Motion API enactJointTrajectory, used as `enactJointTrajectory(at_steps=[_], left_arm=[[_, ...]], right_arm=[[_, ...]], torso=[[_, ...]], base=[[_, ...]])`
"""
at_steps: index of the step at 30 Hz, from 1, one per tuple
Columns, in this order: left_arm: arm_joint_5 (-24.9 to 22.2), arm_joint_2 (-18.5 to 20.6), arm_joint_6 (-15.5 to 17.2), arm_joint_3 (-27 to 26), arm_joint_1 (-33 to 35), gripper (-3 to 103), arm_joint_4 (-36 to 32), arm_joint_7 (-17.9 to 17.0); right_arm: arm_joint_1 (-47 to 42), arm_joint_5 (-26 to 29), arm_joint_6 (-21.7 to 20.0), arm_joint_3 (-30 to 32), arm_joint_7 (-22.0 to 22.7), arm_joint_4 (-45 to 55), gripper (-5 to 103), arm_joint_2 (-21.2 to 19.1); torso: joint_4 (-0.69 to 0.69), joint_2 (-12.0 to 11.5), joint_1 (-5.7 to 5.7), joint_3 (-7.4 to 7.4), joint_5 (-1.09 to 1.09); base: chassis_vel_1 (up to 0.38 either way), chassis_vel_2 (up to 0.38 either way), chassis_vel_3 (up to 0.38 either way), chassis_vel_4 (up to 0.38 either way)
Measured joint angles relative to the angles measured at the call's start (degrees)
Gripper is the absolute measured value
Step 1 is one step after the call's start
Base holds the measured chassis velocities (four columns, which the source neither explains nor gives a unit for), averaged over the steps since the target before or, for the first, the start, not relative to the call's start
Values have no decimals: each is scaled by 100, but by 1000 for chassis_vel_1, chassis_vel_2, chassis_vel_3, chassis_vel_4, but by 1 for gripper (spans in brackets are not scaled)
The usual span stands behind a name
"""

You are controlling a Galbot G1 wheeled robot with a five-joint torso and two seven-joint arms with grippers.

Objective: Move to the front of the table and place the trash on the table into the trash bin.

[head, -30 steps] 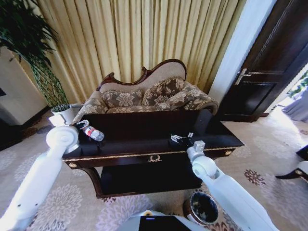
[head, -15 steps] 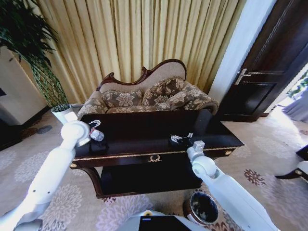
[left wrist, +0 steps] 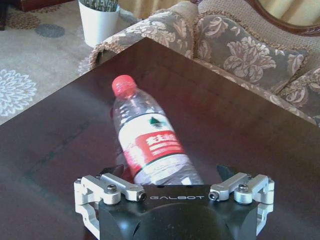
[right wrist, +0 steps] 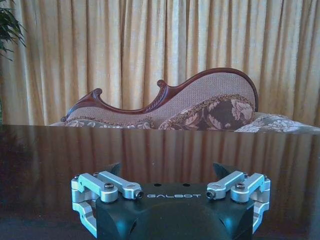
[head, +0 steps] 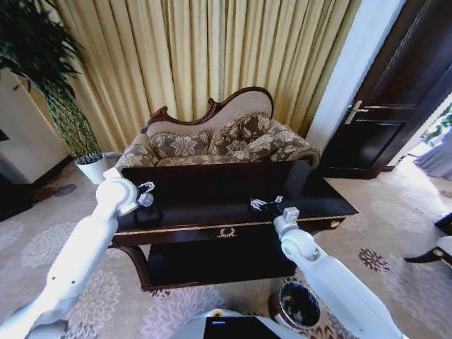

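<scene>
At the bench's left end, the left claw hangs low over the dark glossy top, with its white arm reaching in from the robot's left. In the left wrist view that claw stands spread wide, its two dark fingertips set either side of the bottle's base end. The fingertips are close to the plastic, but whether they touch it cannot be told, and nothing is gripped. The bottle lies on its side on the bench top, clear, with a red label round its middle and a red cap pointing away from the claw toward the bench's far left corner. Past that corner stand a white plant pot on the patterned carpet and the arm of a floral sofa.

Near the bench's front edge, a little right of its gold emblem, the right claw rests low over the top at the end of its white arm. In the right wrist view this claw is likewise spread apart and holds nothing, and the polished surface ahead of it mirrors the curtains and the sofa's carved back.

On the carpet in front of the bench's right front corner, close beside the robot's right arm, stands the trash bin, a small round dark bucket with its mouth open upward.
</scene>
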Motion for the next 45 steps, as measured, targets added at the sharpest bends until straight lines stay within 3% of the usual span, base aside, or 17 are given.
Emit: enactJointTrajectory(at_steps=[7, 13, 16, 17, 24, 28, 30, 31, 32, 34, 35, 37, 38, 40, 41, 44, 45], left_arm=[[-120, 5, -54, -69, 67, 97, -63, -22], [-171, 10, -101, -131, 94, 71, -50, 9], [-180, 4, -114, -149, 98, 65, -47, 37], [-188, -4, -132, -159, 99, 55, -41, 73], [-183, -6, -147, -189, 131, 42, -28, 204], [224, 63, -38, -238, 265, 35, -24, 503], [1132, 170, 196, -334, 519, 29, -35, 1203], [1132, 170, 196, -334, 519, 29, -35, 1203], [1488, 211, 286, -385, 625, 28, -59, 1520], [2404, 306, 428, -507, 893, 28, -172, 2477], [2404, 306, 428, -507, 893, 28, -172, 2477], [3192, 379, 438, -583, 1088, 28, -215, 3328], [3192, 379, 438, -583, 1088, 28, -215, 3328], [4160, 434, 280, -641, 1253, 28, -172, 4240], [4160, 434, 280, -641, 1253, 28, -172, 4240], [5614, 516, -241, -705, 1471, 28, -41, 5733], [5614, 516, -241, -705, 1471, 28, -41, 5733]], right_arm=[[35, -21, 25, -49, -2, -45, 100, 36], [69, -21, 34, -48, 10, -66, 100, 19], [86, -19, 44, -28, 10, -96, 100, 16], [113, -8, 50, -14, 12, -120, 100, 8], [166, 19, 51, -6, 30, -155, 100, -22], [164, 20, 51, -21, 58, -157, 100, 3], [149, 20, 51, -26, 84, -141, 100, 12], [149, 20, 51, -26, 84, -141, 100, 12], [145, 20, 51, -27, 92, -133, 100, 12], [137, 21, 47, -30, 126, -100, 100, 6], [137, 21, 47, -30, 126, -100, 100, 6], [130, 27, 37, -40, 183, -61, 100, -6], [130, 27, 37, -40, 183, -61, 100, -6], [110, 38, 24, -41, 235, 8, 100, -20], [110, 38, 24, -41, 235, 8, 100, -20], [24, 48, 15, -14, 296, 161, 100, -58], [24, 48, 15, -14, 296, 161, 100, -58]], torso=[[0, 0, 0, 0, 0], [0, 0, 0, 0, 0], [0, 0, 0, 0, 1], [0, 0, 0, 0, 2], [-1, 1, 0, 0, 1], [-2, 0, 0, 0, 0], [1, 0, 0, 0, -2], [1, 0, 0, 0, -2], [2, 0, 0, 0, -2], [2, 0, 0, 0, -2], [2, 0, 0, 0, -2], [0, 0, -1, 0, 0], [0, 0, -1, 0, 0], [0, 0, -1, 0, 1], [0, 0, -1, 0, 1], [0, 0, 0, 0, -1], [0, 0, 0, 0, -1]], base=[[0, 0, 0, 0], [0, 0, 0, 0], [0, 0, 0, 0], [0, 0, 0, 0], [0, 0, 0, 0], [0, 0, 0, 0], [0, 0, 0, 0], [0, 0, 0, 0], [0, 0, 0, 0], [0, 0, 0, 0], [0, 0, 0, 0], [0, 0, 0, 0], [0, 0, 0, 0], [0, 0, 0, 0], [0, 0, 0, 0], [0, 0, 0, 0], [0, 0, 0, 0]])
